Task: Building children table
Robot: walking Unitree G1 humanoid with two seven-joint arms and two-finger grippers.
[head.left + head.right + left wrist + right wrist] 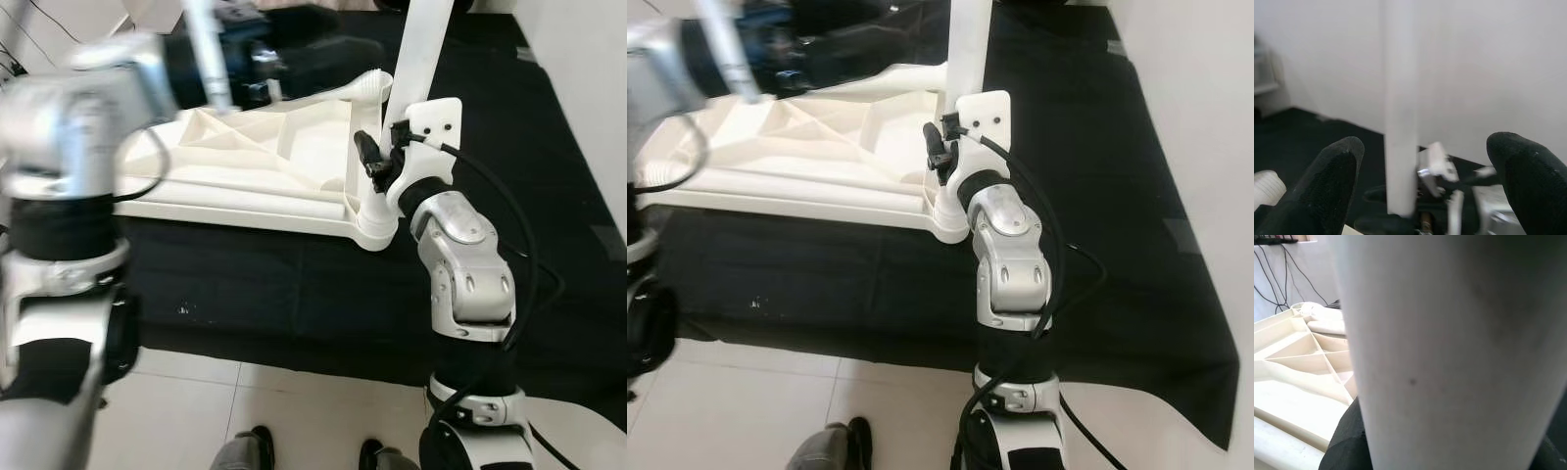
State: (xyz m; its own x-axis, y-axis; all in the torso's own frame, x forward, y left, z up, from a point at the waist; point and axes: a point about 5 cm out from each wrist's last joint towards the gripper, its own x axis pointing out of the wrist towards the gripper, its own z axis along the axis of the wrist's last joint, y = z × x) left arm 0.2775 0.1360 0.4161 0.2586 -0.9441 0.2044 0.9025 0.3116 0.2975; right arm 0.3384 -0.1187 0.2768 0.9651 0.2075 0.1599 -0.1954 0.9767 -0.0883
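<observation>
Tabletop (pixel 245 166), white, lies upside down on a table covered with black cloth, ribbed underside up. One table leg (pixel 423 49) stands upright w/ its foot end at the near right corner socket (pixel 377 220); long axis near vertical, tilting slightly. Right pincer (pixel 377 162) is at the leg's lower end, just above the socket; right wrist view is nearly all leg, fingers look clamped on it, so I judge it gripping the leg. Left pincer (pixel 1425 181) is spread wide, fingers (pixel 1332 186) either side of a white upright post (pixel 1400 107) w/o touching it. Head views show left arm raised over the tabletop's far left.

Key relation: socket sits directly below right pincer, so right arm is the nearer one; next move prob needs a straight push down along leg's axis, keeping it plumb. Whether leg is already seated: can't tell.
</observation>
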